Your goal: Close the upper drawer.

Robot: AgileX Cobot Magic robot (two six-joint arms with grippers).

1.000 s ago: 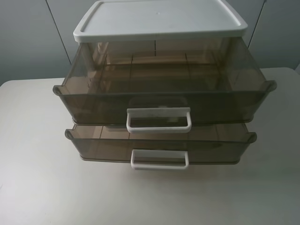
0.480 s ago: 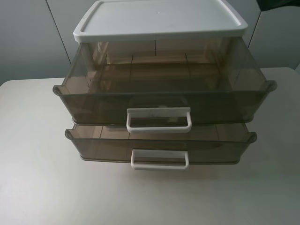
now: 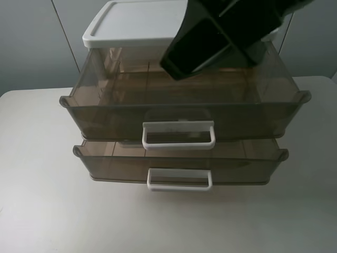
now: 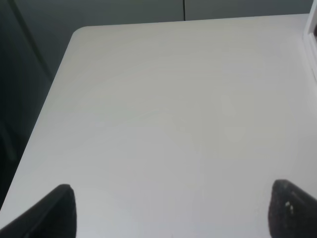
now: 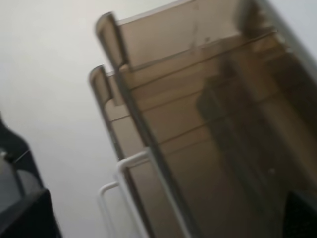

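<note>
Overhead, right gripper, spread and empty, above the pulled-out upper drawer at the table's far edge; left gripper likewise spread and empty, but above bare table.

Upper drawer: translucent smoky brown-grey plastic. Walls smooth and glossy, with soft reflections.
Upper handle: opaque white plastic, smooth, slight sheen. Faint dark specks on the bar.
Lower drawer: same translucent brown-grey plastic, smooth and glossy.
Lower handle: opaque white plastic, smooth, clean surface.
Lid: opaque white plastic, smooth, low sheen, with a moulded raised rim.
Table: off-white top, smooth and matt. Material cannot be told.
Right arm: black casing that looks like hard plastic, smooth, dull sheen on the flat faces.
Left fingers: black and matt. Too blurred to tell the texture.
</note>
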